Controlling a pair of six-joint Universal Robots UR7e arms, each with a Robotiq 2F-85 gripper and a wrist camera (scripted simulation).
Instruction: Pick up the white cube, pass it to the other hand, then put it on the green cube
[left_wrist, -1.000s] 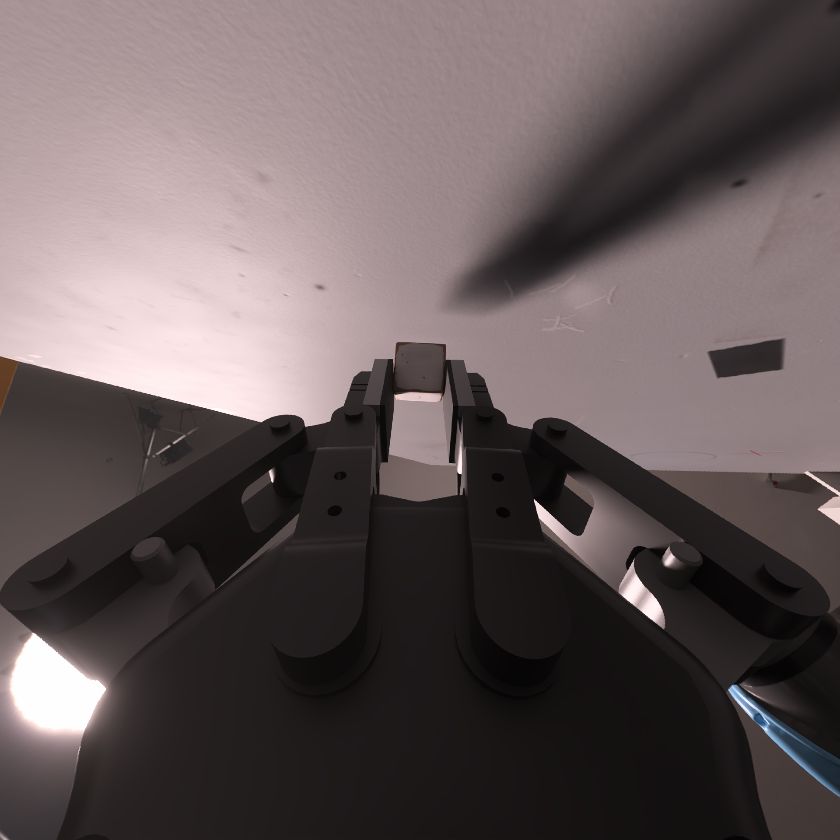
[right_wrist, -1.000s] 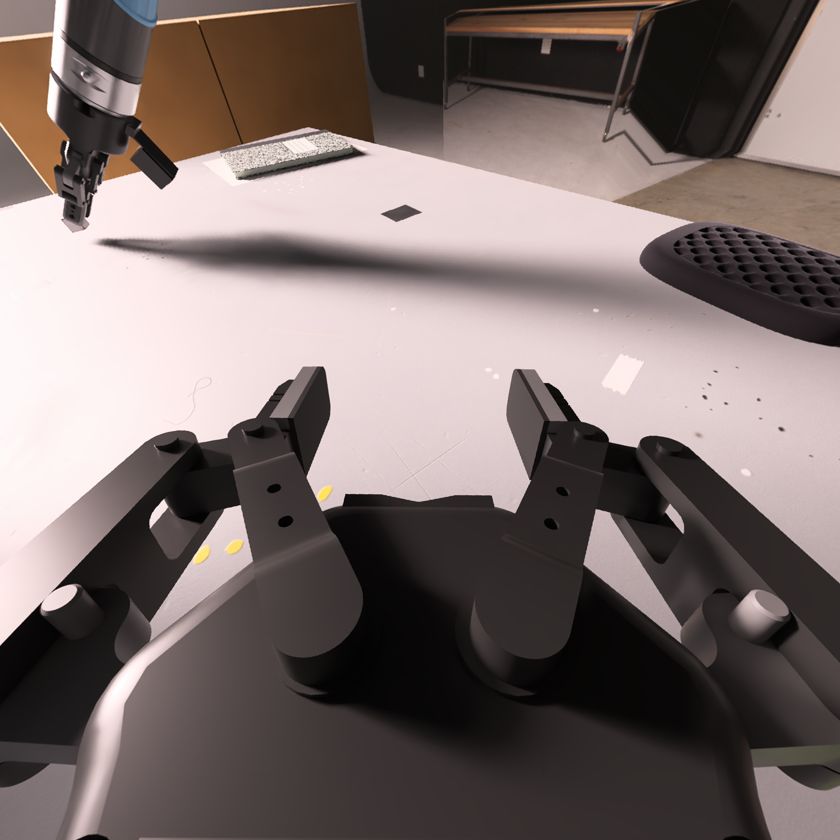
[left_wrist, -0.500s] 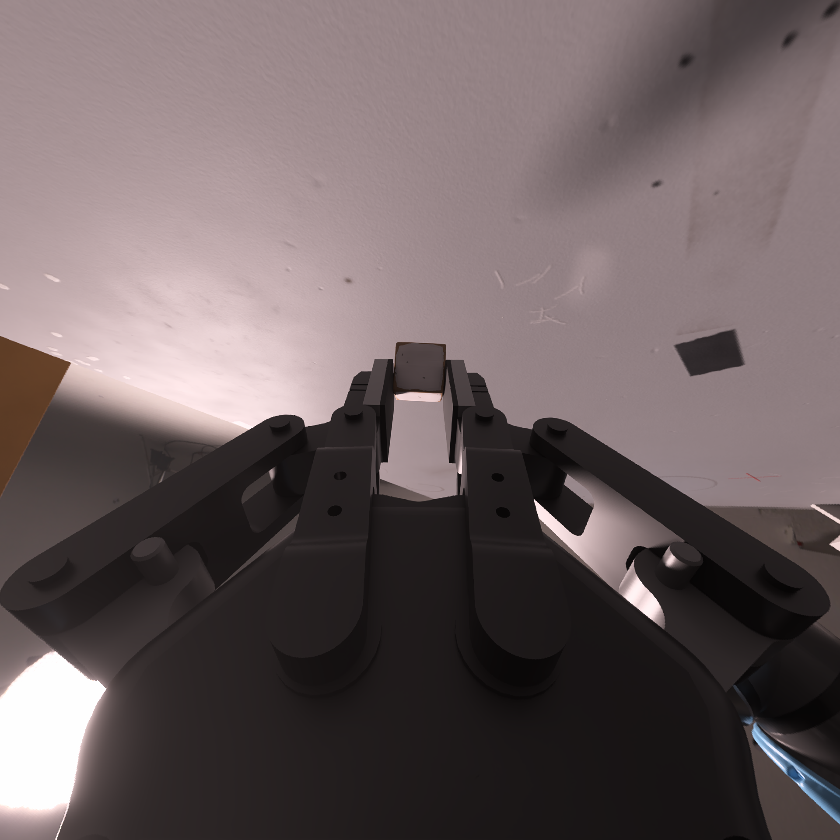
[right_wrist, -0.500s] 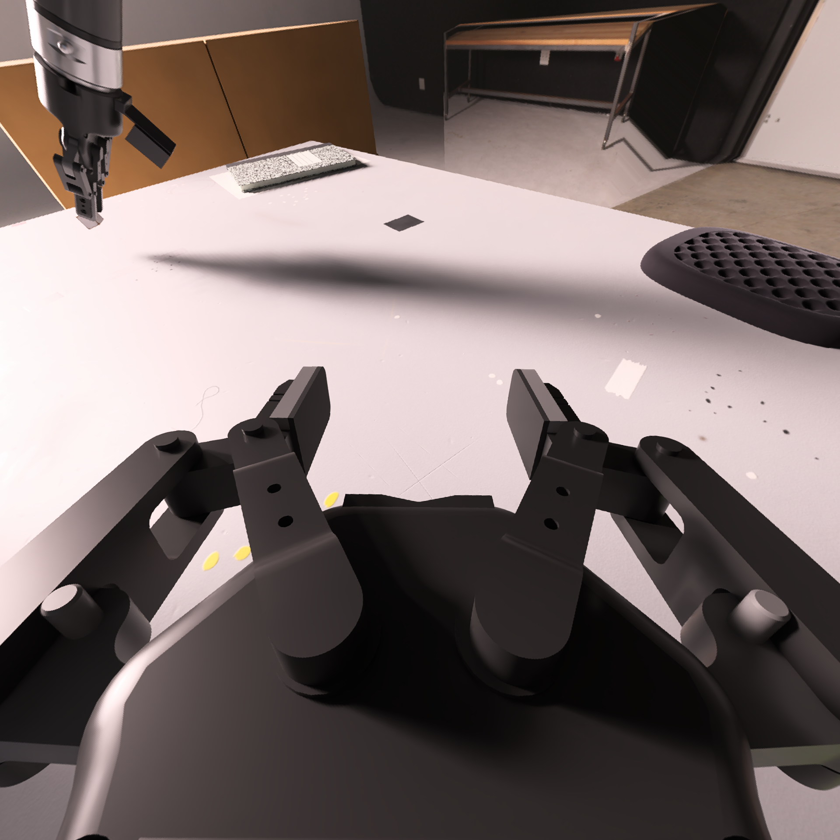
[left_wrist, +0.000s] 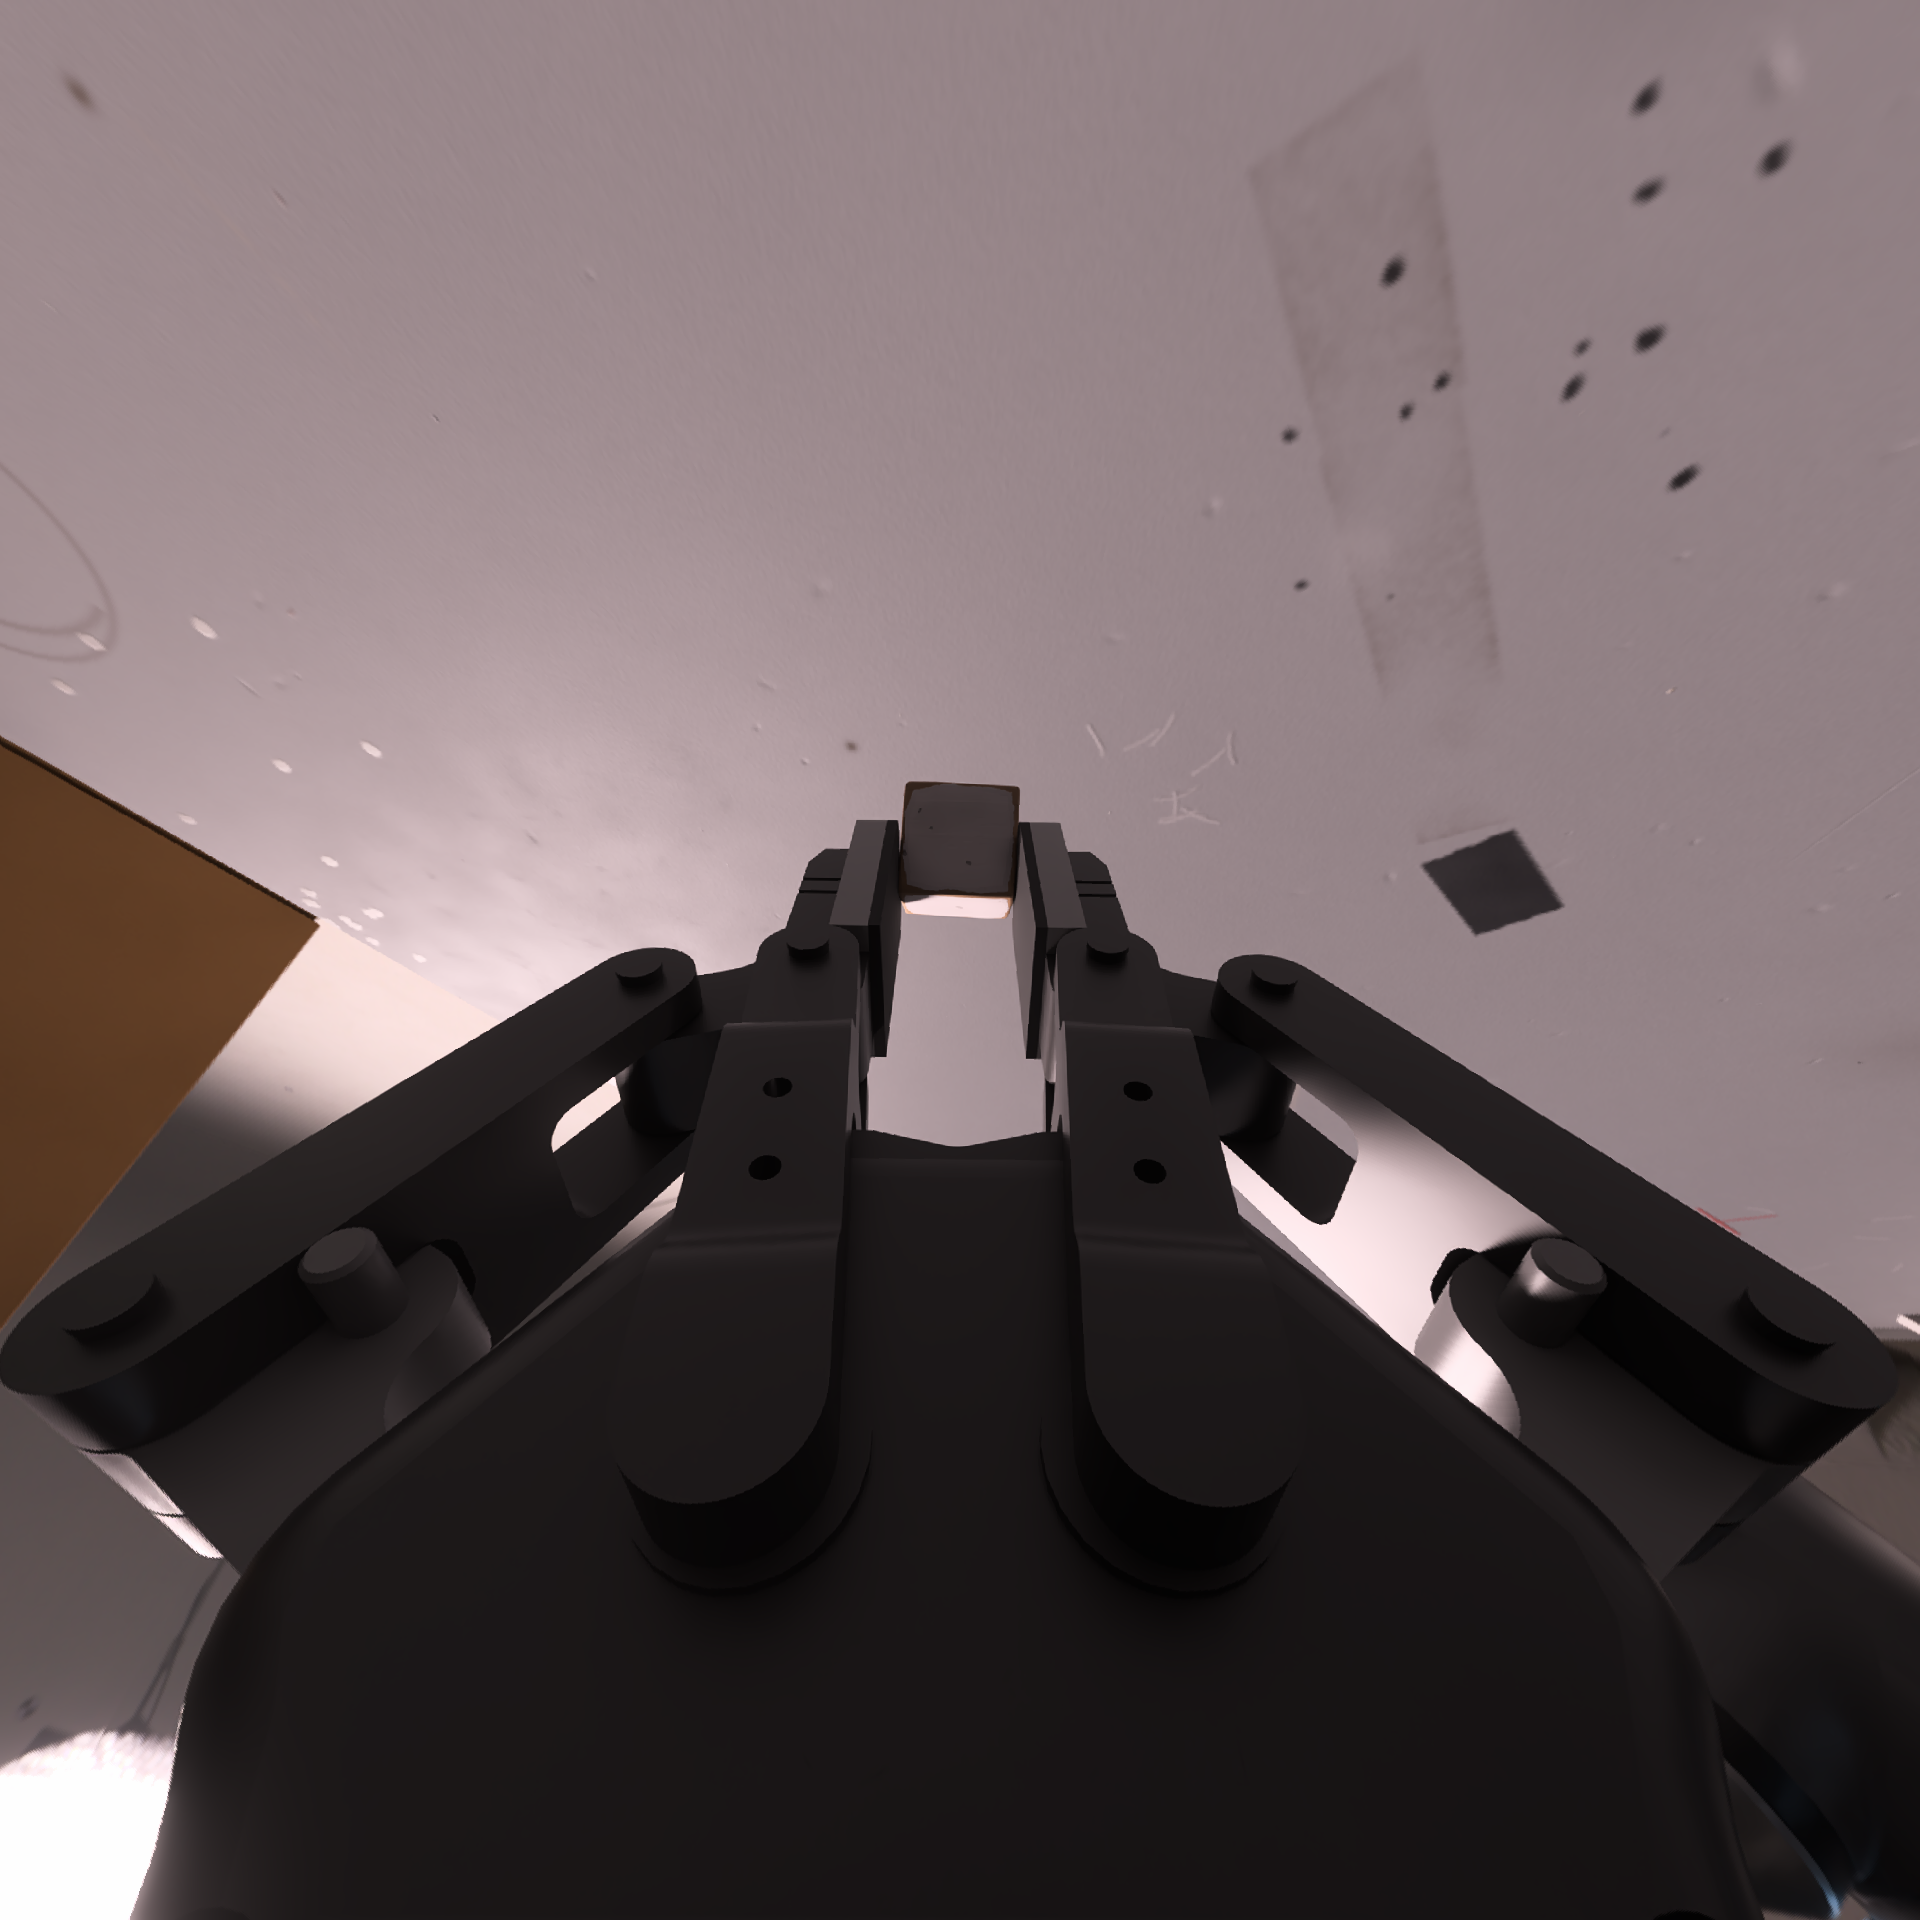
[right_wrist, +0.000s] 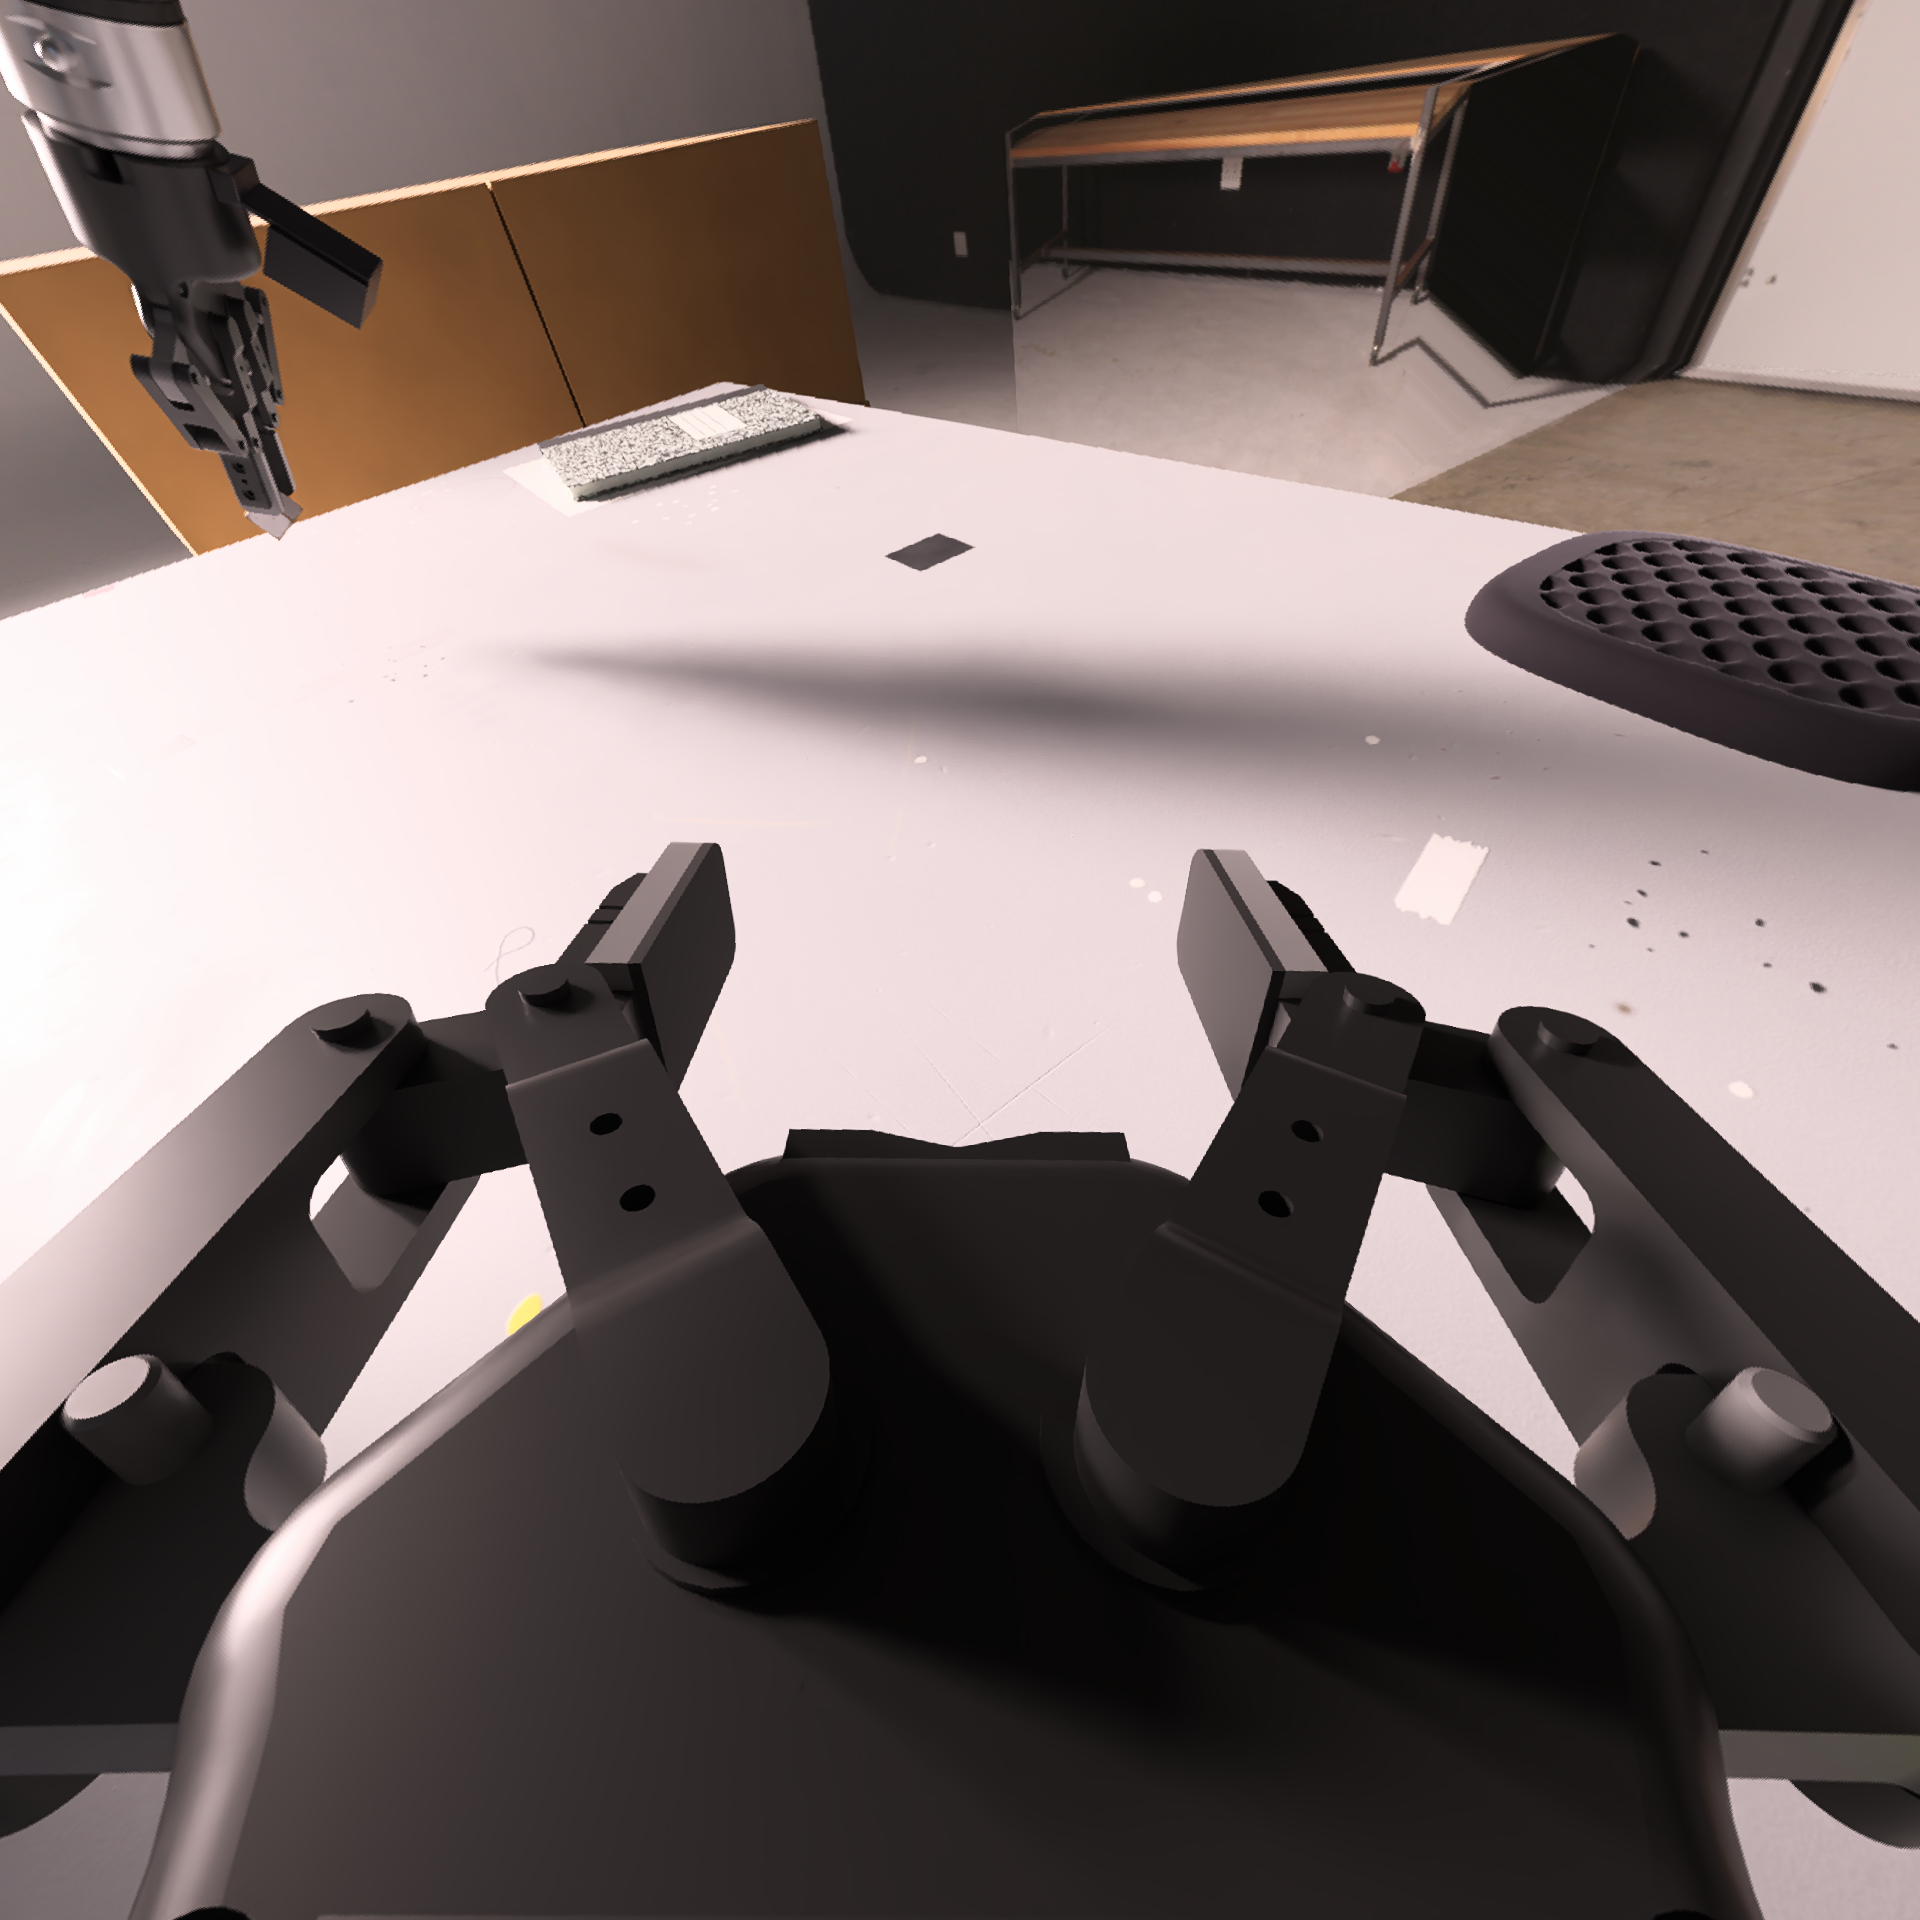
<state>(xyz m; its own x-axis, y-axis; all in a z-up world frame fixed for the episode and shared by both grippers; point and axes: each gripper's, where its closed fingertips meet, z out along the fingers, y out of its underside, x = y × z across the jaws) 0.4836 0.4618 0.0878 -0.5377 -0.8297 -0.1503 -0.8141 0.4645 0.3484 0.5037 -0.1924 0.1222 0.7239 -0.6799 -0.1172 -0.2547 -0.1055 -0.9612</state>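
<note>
A white table fills the foreground under bright light. Behind it stand brown panels, a grey wall and a wooden bench against dark walls. The floor is pale grey.

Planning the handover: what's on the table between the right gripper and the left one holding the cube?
Right wrist view: only bare white table and an arm's shadow between right gripper and left gripper.
</note>
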